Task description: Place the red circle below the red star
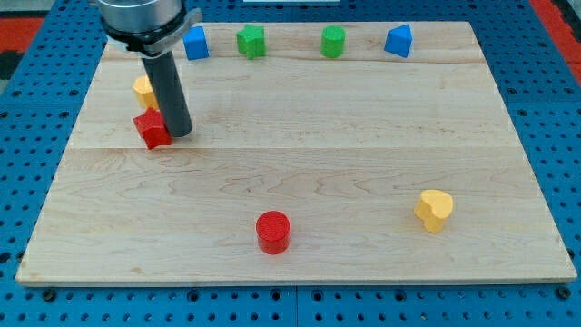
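The red circle is a short red cylinder near the view's bottom, a little left of centre. The red star lies at the view's left, about mid-height on the board. My tip stands right against the red star's right side, touching or nearly so. The rod rises from there to the view's top left. The red circle is far from the tip, down and to the right of it.
A yellow block sits just above the red star, partly behind the rod. Along the top edge stand a blue block, a green block, a green cylinder and a blue block. A yellow heart lies at lower right.
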Robot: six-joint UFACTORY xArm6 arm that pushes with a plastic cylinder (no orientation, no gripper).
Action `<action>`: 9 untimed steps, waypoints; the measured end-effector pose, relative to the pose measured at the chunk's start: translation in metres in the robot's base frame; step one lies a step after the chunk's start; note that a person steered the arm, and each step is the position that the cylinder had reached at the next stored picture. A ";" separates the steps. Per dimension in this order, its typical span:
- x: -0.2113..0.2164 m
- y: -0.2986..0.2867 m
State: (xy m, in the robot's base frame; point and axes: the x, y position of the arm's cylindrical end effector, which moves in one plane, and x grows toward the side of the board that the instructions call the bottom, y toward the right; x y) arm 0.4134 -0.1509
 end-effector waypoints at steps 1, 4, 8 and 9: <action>0.002 0.021; 0.122 0.218; 0.155 0.026; 0.155 0.006</action>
State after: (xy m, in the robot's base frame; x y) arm 0.5688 -0.1449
